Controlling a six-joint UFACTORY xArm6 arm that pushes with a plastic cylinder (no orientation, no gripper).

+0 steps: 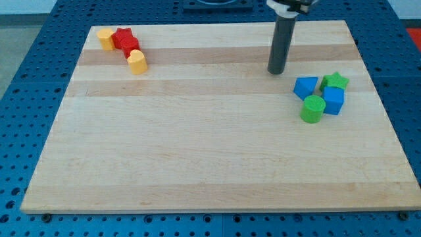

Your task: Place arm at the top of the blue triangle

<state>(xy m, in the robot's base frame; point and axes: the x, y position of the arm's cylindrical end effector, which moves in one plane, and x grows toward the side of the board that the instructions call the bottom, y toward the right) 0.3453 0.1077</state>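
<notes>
Sitting near target: my tip point(276, 72) rests on the board just up-left of the blue triangle point(305, 87), not touching. No jaws on this rod, so it holds nothing. Triangle sits at the view's right, clustered with green star point(335, 81), blue cube point(333, 101), green cylinder point(313, 109). Remaining, I'd say: a short shift right to sit directly above it.

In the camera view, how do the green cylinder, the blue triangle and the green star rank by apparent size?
1. green cylinder
2. blue triangle, nearly alike, so unsure
3. green star, partly hidden
</notes>
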